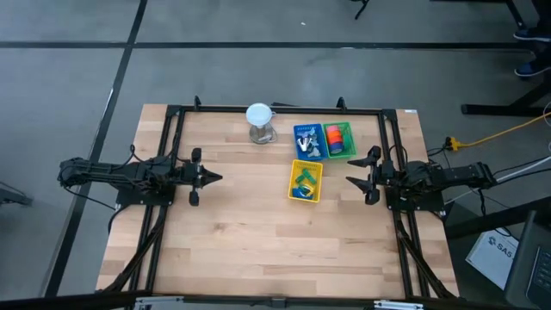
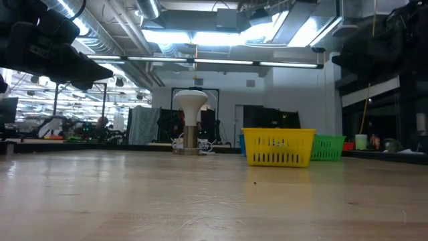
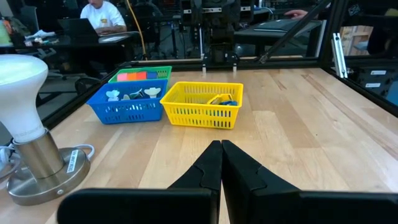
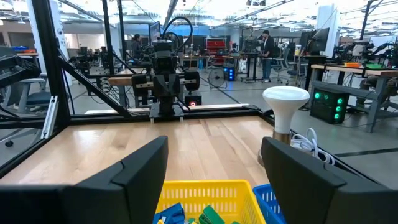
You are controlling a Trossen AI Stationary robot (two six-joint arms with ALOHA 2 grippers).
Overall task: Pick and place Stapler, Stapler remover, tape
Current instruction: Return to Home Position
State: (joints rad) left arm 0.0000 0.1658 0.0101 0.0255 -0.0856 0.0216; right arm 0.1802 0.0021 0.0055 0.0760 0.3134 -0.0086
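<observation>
Pinched shut, my left hand (image 1: 215, 177) is hovering by the bench's (image 1: 258, 250) left edge, my right hand (image 1: 351, 180) gaping by its right, both empty; tape (image 1: 338, 136) is lying in the far-edge green bin (image 1: 354, 143).

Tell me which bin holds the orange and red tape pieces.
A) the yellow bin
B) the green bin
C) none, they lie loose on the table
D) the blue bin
B: the high view shows the orange and red tape pieces inside the green bin, while the blue bin holds grey claws and the yellow bin holds slim green and blue pieces.
</observation>
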